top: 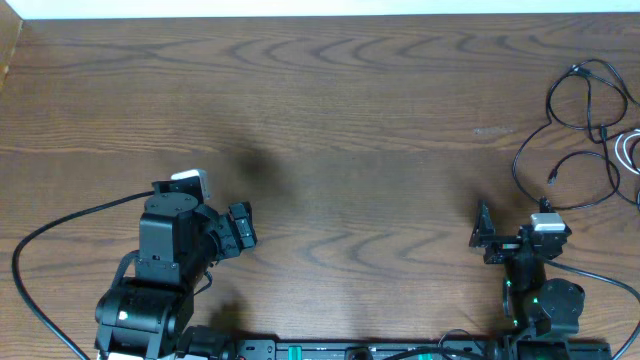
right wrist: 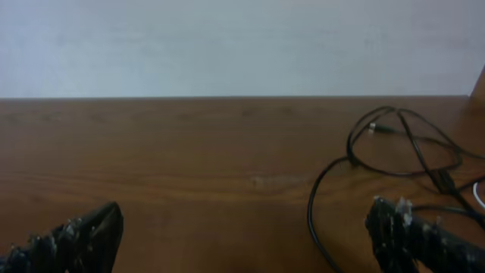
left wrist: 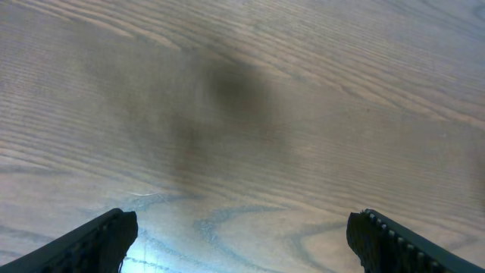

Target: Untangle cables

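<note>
The black cable (top: pixel 575 125) lies in loose loops on the wooden table at the far right, with plug ends near the top and middle. It also shows in the right wrist view (right wrist: pixel 394 152). The white cable (top: pixel 630 150) is only partly in view at the right edge, next to the black loops; a sliver shows in the right wrist view (right wrist: pixel 480 193). My right gripper (top: pixel 483 238) (right wrist: pixel 246 231) is open and empty, raised above the table, left of and nearer than the cables. My left gripper (top: pixel 242 228) (left wrist: pixel 242 243) is open and empty at the left, over bare wood.
The wooden table (top: pixel 330 130) runs to a white wall at the back. Thick black arm cords curve by the left arm base (top: pixel 40 240) and the right arm base (top: pixel 600 275). The table's left edge (top: pixel 10 50) shows at top left.
</note>
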Controlling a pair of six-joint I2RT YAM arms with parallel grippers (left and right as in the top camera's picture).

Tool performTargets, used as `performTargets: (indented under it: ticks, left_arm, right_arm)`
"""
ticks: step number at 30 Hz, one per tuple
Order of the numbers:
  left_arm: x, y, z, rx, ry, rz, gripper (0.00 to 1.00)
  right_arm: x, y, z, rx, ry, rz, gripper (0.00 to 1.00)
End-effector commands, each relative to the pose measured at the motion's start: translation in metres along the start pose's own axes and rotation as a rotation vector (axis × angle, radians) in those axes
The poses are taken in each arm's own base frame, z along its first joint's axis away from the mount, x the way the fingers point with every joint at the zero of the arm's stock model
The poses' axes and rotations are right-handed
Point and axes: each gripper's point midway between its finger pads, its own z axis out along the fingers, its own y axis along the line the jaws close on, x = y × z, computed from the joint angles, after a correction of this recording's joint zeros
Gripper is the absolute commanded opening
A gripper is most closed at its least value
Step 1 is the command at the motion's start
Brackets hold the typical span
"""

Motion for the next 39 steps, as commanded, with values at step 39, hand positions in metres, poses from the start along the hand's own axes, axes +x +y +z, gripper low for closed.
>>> performTargets:
  ticks: [39]
  left_arm:
    - [0.003,0.017,0.028,0.117,-0.666,0.182,0.94]
  right_arm:
    - [0.000,0.005,0.000,-0.023,-0.001,-0.033,0.99]
